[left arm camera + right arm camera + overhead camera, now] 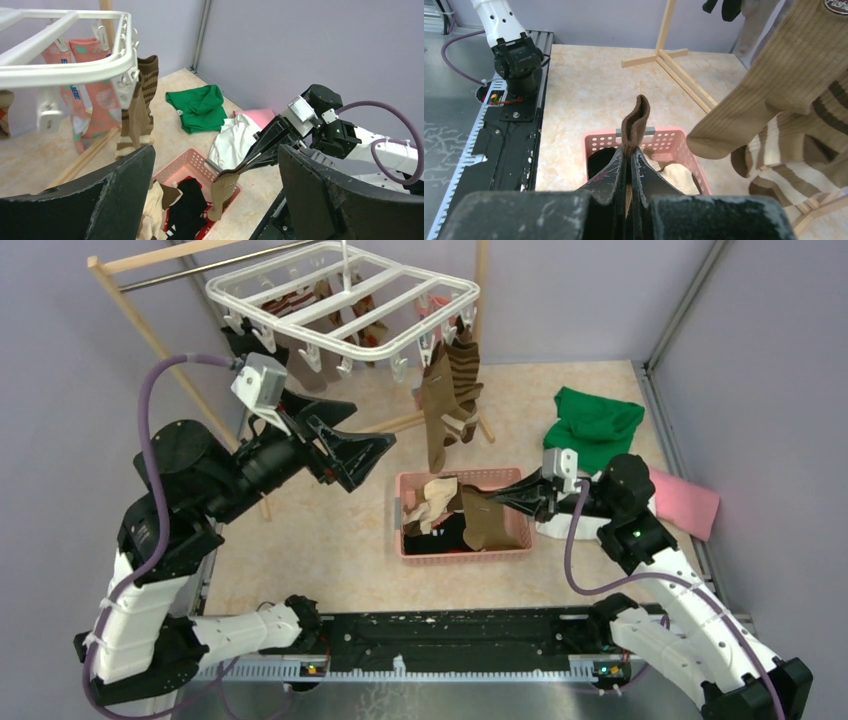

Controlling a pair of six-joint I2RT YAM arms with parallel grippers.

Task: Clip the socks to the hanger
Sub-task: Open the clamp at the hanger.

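Right end effector (pixel 498 502) pinching brown sock (pixel 485 524), over basket (pixel 470 556)

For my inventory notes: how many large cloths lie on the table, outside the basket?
3. The green cloth lies far right; the pink cloth nearer, right of the right arm; the white cloth partly under that arm, beside the basket. Others may be hidden.

Only the folded tip of the brown sock (pixel 636 120) shows above the right jaws in the right wrist view; the rest is hidden beneath them. Right of those jaws, the hanging socks (pixel 774 90) are cut off by the picture's edges. The left jaws cover the near end of the pink basket (pixel 189 162), and the hanger (pixel 67 73) above them runs off the left edge.
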